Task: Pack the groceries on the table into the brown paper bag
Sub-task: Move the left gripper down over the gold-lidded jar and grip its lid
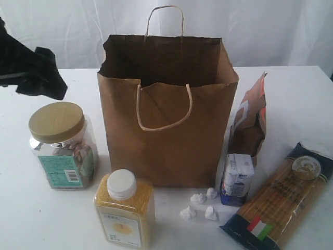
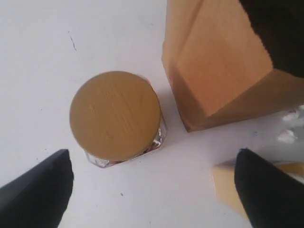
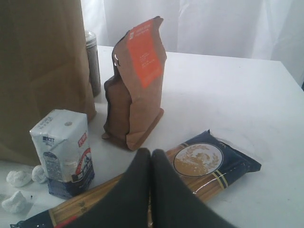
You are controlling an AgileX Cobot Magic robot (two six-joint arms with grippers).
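Note:
The brown paper bag (image 1: 166, 120) stands open and upright mid-table. The gold-lidded jar (image 1: 60, 146) is left of it, and the yellow-grain bottle (image 1: 124, 211) is in front. On the right are the brown-orange pouch (image 1: 252, 120), the white-blue carton (image 1: 238, 177) and the spaghetti packet (image 1: 281, 200). The silver can (image 3: 92, 61) peeks out behind the bag. My left gripper (image 2: 154, 190) is open above the table, well higher than the jar lid (image 2: 115, 115). My right gripper (image 3: 150, 154) is shut and empty, over the spaghetti packet (image 3: 209, 159).
Several small white lumps (image 1: 200, 205) lie in front of the bag. My left arm (image 1: 36, 73) hangs dark at the back left. The white table (image 1: 291, 99) runs bare behind the pouch, with a white curtain beyond.

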